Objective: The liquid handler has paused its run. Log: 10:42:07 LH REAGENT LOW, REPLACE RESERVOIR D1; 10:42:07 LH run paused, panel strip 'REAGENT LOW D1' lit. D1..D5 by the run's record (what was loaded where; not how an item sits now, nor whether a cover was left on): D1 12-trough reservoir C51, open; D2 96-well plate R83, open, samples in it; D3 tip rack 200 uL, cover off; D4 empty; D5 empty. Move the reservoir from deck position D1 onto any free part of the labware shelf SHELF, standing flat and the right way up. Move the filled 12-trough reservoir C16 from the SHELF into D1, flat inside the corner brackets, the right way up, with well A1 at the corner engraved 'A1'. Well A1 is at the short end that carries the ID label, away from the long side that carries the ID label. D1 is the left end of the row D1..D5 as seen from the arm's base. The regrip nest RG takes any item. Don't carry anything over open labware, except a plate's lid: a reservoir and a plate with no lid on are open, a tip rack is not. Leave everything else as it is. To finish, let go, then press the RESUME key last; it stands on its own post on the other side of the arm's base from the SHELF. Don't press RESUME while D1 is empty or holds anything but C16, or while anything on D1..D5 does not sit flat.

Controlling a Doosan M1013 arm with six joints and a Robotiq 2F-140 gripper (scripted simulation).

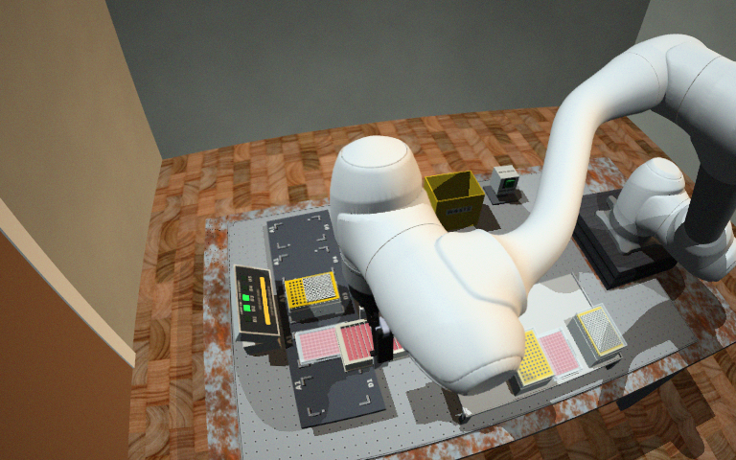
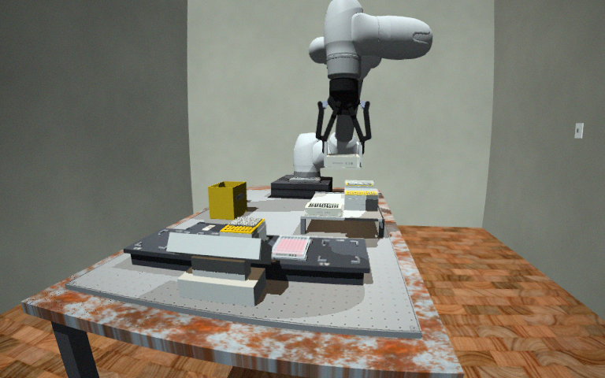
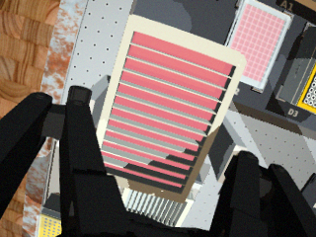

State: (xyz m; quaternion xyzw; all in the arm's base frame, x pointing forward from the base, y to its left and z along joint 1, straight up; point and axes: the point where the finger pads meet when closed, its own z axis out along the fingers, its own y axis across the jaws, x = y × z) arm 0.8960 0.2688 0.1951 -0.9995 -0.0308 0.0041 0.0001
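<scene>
Wrist view looks down past two black fingers onto a cream 12-trough reservoir (image 3: 173, 102), its long troughs filled with pink liquid. The claw (image 2: 343, 149) is clamped across this reservoir and holds it level in the air, high above the table, with nothing under it touching.

From the side, the reservoir (image 2: 342, 160) hangs below the white arm (image 2: 357, 35), with the raised labware shelf (image 2: 341, 216) in line beneath it. On the shelf sit a pale item with dark slots (image 2: 324, 207) and a yellow-topped tip box (image 2: 361, 196).

From above, the carried reservoir (image 1: 355, 341) appears just beside the 96-well plate (image 1: 317, 344), whose wells are pink; how the two line up cannot be told, since the reservoir is well above the deck. The plate lies on the dark deck (image 1: 304, 233), next to a yellow tip rack (image 1: 311, 289). Past the plate, the deck's end position with corner brackets (image 1: 336, 390), marked D1 and A1, holds nothing. A status panel (image 1: 256, 301) with a lit amber strip and green lights stands beside the deck. Farther off stand a yellow bin (image 1: 454, 197) and a small post with a green key (image 1: 505, 181)
</scene>
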